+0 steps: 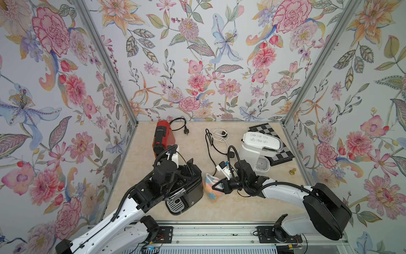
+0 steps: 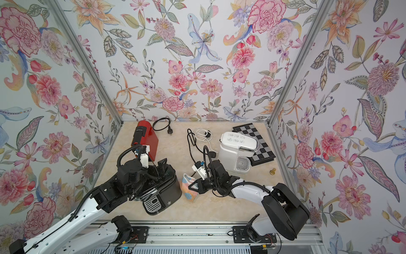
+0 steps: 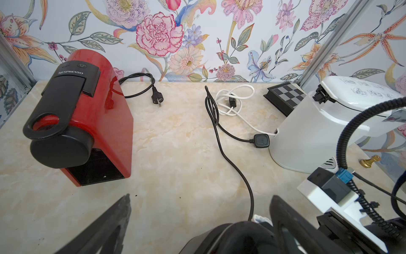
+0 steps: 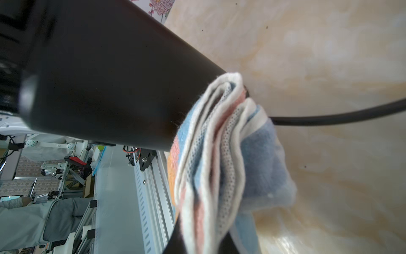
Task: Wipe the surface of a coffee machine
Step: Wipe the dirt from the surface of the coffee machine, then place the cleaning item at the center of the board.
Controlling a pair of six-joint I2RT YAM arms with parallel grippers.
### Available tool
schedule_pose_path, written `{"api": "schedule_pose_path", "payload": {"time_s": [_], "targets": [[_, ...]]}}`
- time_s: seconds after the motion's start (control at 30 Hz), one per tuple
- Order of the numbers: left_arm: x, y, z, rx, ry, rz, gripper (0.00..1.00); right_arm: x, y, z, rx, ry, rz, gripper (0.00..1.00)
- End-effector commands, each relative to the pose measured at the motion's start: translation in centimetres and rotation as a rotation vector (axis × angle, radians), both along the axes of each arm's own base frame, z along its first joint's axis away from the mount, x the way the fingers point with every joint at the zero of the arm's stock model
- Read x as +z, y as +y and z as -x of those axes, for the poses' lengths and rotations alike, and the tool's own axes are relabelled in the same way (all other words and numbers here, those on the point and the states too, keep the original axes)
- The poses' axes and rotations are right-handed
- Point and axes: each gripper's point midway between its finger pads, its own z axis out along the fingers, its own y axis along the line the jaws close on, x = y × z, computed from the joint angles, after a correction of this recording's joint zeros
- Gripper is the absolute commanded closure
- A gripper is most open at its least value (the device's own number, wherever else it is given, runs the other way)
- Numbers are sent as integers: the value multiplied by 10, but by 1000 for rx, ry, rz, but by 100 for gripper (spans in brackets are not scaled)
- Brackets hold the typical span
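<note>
Right claw point(image 1: 216, 186) pinches the folded cloth point(image 1: 210, 193), which touches the black coffee machine point(image 1: 191, 189) on its 3 o'clock side. Left claw point(image 3: 200, 196) is spread wide over the machine. The machine stands at the tabletop's point(image 1: 241, 204) 7 o'clock, long axis 7 to 1, drip tray pointing 7.

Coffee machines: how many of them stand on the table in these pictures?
3. The red coffee machine stands at the back left, the white coffee machine at the back right by the chessboard, and the black coffee machine near the front, left of centre. None seems hidden.
</note>
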Motion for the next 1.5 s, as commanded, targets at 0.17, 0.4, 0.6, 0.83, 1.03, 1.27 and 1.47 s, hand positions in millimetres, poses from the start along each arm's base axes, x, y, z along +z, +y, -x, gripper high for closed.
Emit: {"api": "schedule_pose_path", "payload": {"time_s": [0.17,0.4,0.6,0.83,1.03,1.27,1.47], "targets": [[-1,5,1,0,-10,0,1,-8,31,-13,-31,32,-61,100],[-1,10,2,6,-15,4,1,54,47,7,39,-18,-217,100],[0,16,2,27,-18,12,1,115,40,9,21,-115,-282,100],[2,25,0,62,-8,5,1,143,38,10,18,-176,-271,100],[-4,36,-7,84,24,-5,1,104,34,23,3,-114,-193,100],[-4,31,-13,60,23,2,1,50,19,19,-48,-37,-83,100],[-1,31,-19,56,19,-1,1,-2,-49,0,-239,67,75,100]]}}
